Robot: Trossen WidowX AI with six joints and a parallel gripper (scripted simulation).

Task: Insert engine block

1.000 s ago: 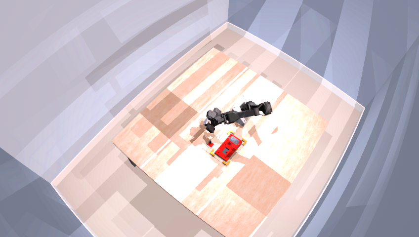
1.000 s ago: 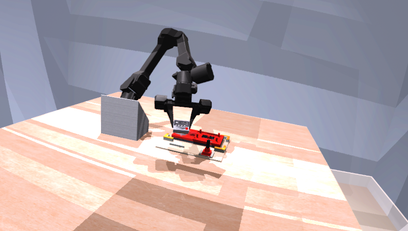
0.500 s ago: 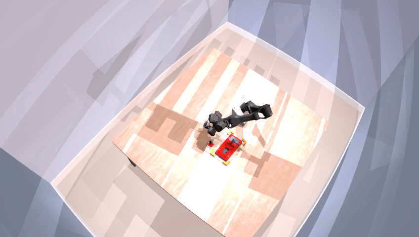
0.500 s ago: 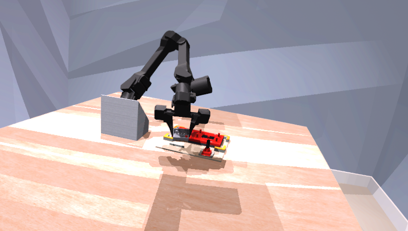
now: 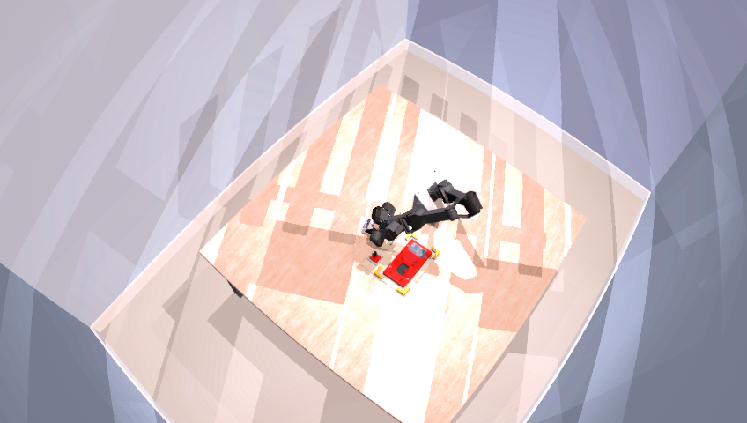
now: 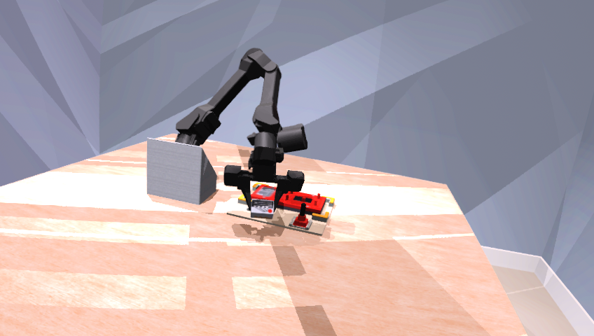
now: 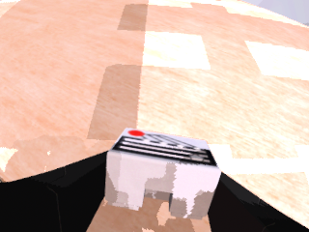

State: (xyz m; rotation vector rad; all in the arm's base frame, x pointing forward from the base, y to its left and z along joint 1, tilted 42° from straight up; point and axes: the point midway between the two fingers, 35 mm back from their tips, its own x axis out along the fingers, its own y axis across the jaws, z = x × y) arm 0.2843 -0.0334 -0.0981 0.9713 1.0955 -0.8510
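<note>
Above the pink wood-grain worktop (image 6: 125, 257) | black claw (image 6: 263, 199) clamped on small grey ribbed engine block (image 6: 262, 206), carried in air | beside flat red car body (image 6: 300, 200), not over its dark opening (image 5: 403, 269), for lowering in

In the top view the engine block (image 5: 367, 225) is a pale speck under the arm (image 5: 419, 211) — its slot side too small to make out. The wrist view cuts off both fingers of the end effector (image 7: 161, 219) at the lower edge, and the car body (image 6: 302, 199) — clear in the exterior view — lies outside it.
</note>
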